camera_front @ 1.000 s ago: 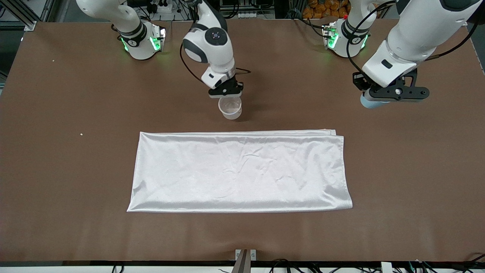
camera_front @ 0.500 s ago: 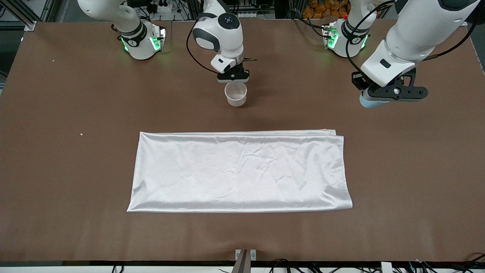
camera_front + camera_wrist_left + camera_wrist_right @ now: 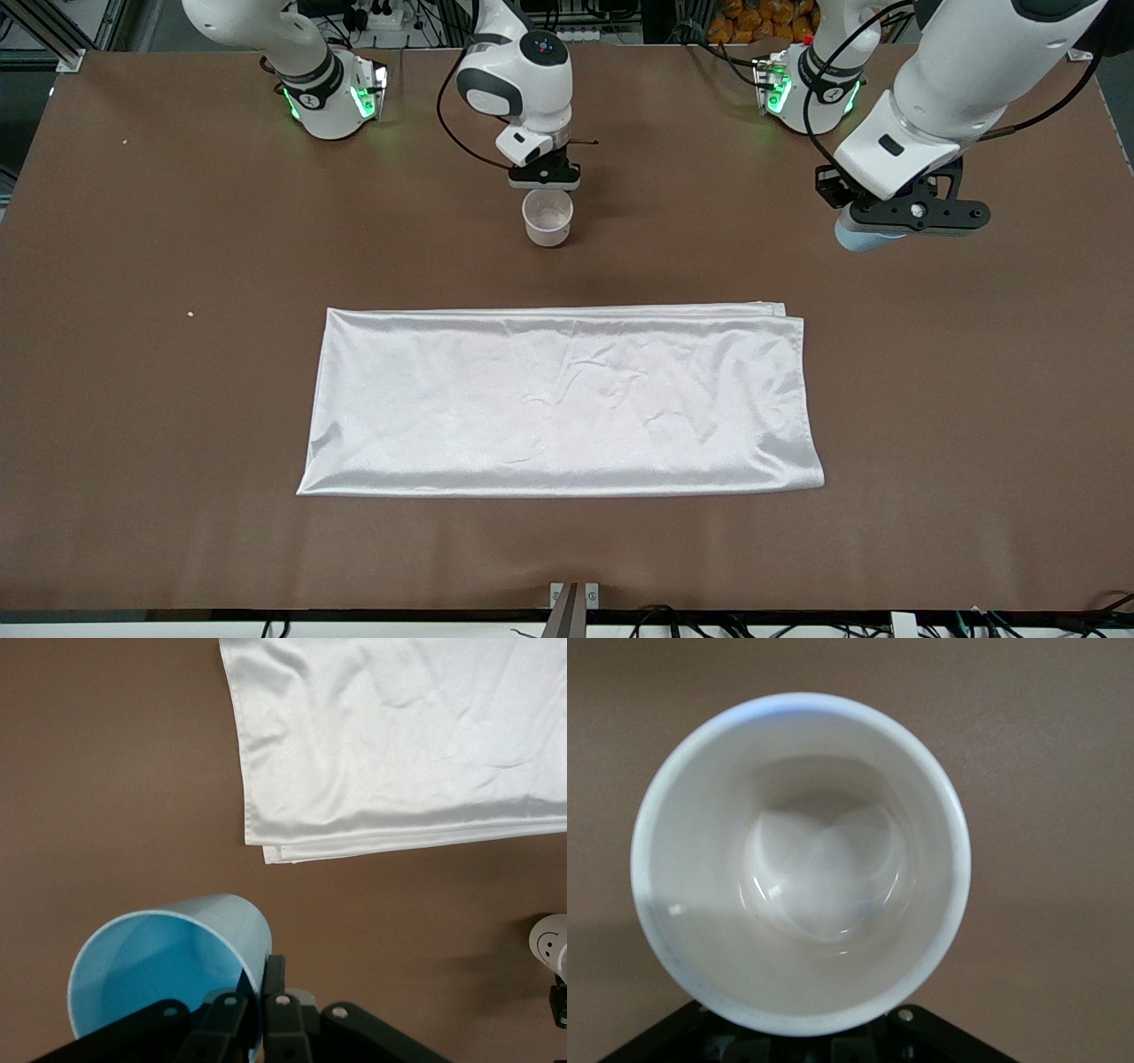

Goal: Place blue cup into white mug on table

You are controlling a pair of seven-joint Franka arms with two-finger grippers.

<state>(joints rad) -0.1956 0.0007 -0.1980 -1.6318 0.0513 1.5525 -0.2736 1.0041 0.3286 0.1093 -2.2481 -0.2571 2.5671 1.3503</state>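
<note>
Item 1. Counter (image 3: 177, 399): large top under a brown matte sheet, carrying all items below.

Item 2. White cloth (image 3: 563, 399): satin rectangle, lying flat with light creases, about midway along the counter. It serves as the landmark for the other entries. One corner of it, with a folded under-layer showing at the edge, appears in the left wrist view (image 3: 372, 744).

Item 3. White mug (image 3: 547, 217): upright, mouth up, farther from the front camera than the white cloth and well apart from its edge, over bare counter. Whether its base touches the counter cannot be told. The right wrist view looks straight down into its glossy, empty interior (image 3: 802, 864). Its handle is hidden under the gripper.

Item 4. Right gripper (image 3: 544, 175): directly at the mug's rim on the side toward the arm bases, fingers clenched on the white mug.

Item 5. Blue cup (image 3: 864, 235): light-blue, handleless, held in the air over bare counter toward the left arm's end, past the corner of the white cloth and apart from it. In the left wrist view its open mouth tilts sideways and its inside is empty (image 3: 168, 970).

Item 6. Left gripper (image 3: 895, 221): over the same bare patch of counter, fingers (image 3: 270, 979) clamped on the blue cup's rim wall.
</note>
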